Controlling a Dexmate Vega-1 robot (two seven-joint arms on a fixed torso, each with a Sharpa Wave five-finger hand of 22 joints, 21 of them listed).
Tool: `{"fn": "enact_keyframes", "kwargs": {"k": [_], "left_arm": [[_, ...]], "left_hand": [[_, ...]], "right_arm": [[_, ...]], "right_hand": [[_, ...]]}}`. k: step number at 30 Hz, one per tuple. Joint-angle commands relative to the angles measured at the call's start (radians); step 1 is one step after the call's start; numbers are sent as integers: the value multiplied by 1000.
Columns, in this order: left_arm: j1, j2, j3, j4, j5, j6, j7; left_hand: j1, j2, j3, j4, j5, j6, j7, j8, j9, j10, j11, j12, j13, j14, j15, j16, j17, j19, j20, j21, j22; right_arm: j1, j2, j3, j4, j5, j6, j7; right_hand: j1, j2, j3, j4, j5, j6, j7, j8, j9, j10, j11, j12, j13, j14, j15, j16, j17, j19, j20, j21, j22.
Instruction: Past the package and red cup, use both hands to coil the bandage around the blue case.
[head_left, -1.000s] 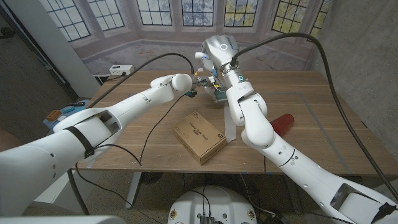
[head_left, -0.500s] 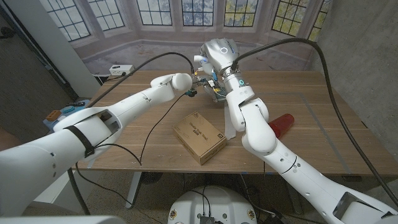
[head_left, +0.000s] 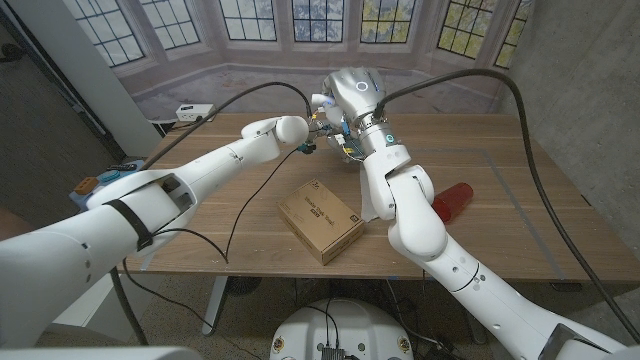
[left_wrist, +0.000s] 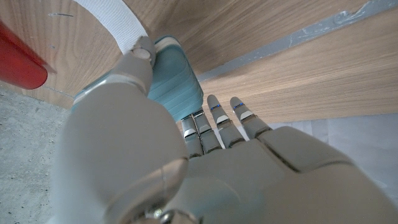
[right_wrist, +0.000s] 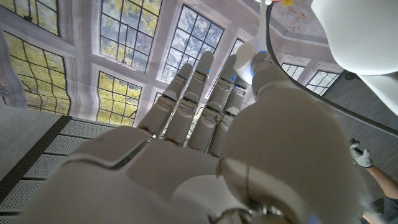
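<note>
Up close, left robot hand (left_wrist: 186, 155) clasps blue case (left_wrist: 174, 78) — bandage (left_wrist: 115, 18) under thumb, right robot hand's (right_wrist: 205, 124) grip unclear.

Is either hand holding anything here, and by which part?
The left hand grips the blue case at its near end, thumb by the white bandage. What the right hand holds cannot be told.

My arms are glossy white shells; the left arm (head_left: 190, 180) wears a black band, black cables (head_left: 520, 110) trailing past it.
</note>
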Motion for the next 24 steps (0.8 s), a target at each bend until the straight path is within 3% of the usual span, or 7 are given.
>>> {"fn": "enact_keyframes", "kwargs": {"k": [1, 24], "left_arm": [[-9, -10, 4, 24, -2, -19, 6], [-48, -31, 15, 48, 11, -19, 5]], "left_hand": [[-74, 94, 26, 23, 7, 16, 12, 317, 2, 43, -27, 13, 235, 5, 5, 1, 2, -1, -1, 3, 4], [-76, 96, 25, 23, 9, 19, 12, 318, 2, 44, -27, 14, 234, 6, 6, 2, 2, 0, -1, 4, 4]], "right_arm": [[-48, 21, -1, -30, -23, 1, 28], [-175, 6, 30, -135, -68, 35, 72]], "right_hand": [[-2, 8, -5, -1, 6, 5, 7, -3, 5, 8, -2, 6, 3, 5, -100, 0, 3, -4, -8, -2, 2], [-6, 11, -7, 0, 6, 6, 10, -5, 5, 8, 1, 5, 3, 3, -97, -2, 5, -6, -4, -2, 2]]}}
